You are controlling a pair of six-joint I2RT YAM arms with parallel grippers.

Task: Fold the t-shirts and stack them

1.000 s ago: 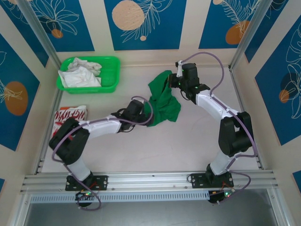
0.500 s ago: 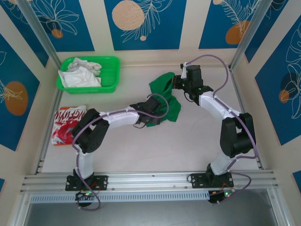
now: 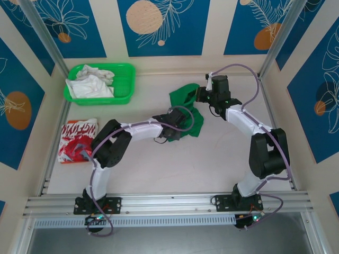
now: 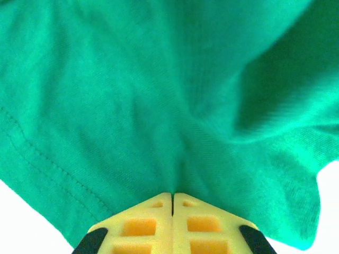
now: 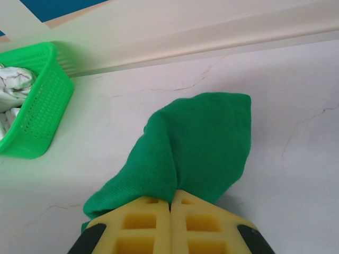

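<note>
Left claw (image 4: 172, 198) has closed onto the green t-shirt (image 4: 159, 95); right claw (image 5: 170, 203) pinches it too; lettering on red t-shirt (image 3: 78, 140) unreadable.

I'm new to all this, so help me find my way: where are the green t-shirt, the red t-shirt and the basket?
green t-shirt (image 3: 183, 98): top external view, its bunched far part.
red t-shirt (image 3: 78, 138): top external view, its middle.
green basket (image 3: 100, 99): top external view, its near wall.

In the left wrist view the green t-shirt (image 4: 159, 95) runs past 3 edges, and the left hand (image 4: 172, 203) is cut off at the bottom. From above, that hand hides the shirt's near part. The red t-shirt (image 3: 77, 138) has lettering too small to read. The green basket (image 5: 37, 116) is cut by the right wrist view's left edge.
</note>
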